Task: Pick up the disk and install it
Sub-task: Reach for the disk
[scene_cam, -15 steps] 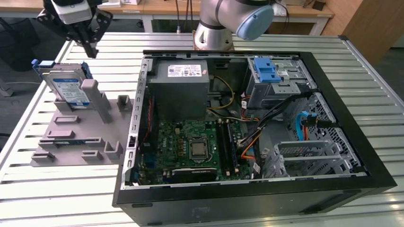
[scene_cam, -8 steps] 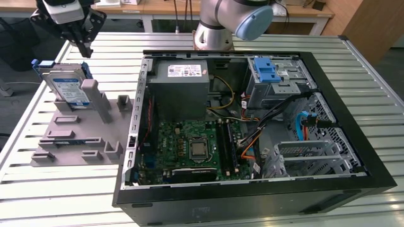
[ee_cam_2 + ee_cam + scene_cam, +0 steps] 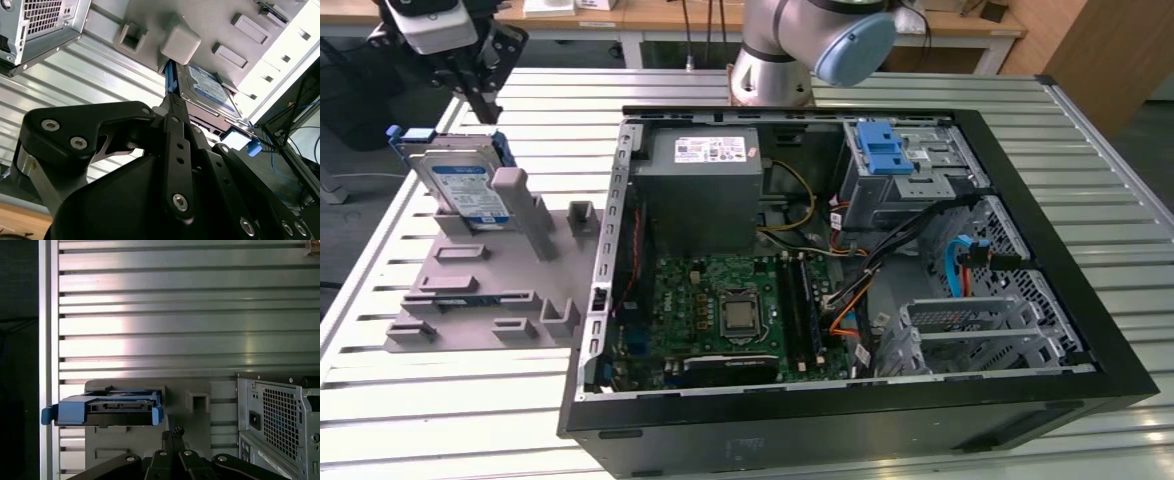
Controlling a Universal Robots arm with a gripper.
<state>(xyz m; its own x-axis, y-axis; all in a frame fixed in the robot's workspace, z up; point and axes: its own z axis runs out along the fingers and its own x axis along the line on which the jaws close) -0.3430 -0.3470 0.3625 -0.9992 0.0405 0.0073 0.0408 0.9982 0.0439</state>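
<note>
Slatted metal worktop (image 3: 454, 400) carried everything. Nearest in the exterior view lay an open black computer case (image 3: 854, 425) with its green motherboard (image 3: 734, 310) exposed. A grey power supply (image 3: 698, 190) and a blue latch (image 3: 883, 150) sat at its far end. On the exterior view's left of the case sat a grey holder (image 3: 467, 300). The disk (image 3: 464, 185) stood on edge in the holder's far part, leaning on a post, its blue rails showing. Just beyond and above it hung the gripper (image 3: 487, 110), apart from the disk, its jaws pressed together on nothing. Farther back rose the arm's base (image 3: 774, 60).
</note>
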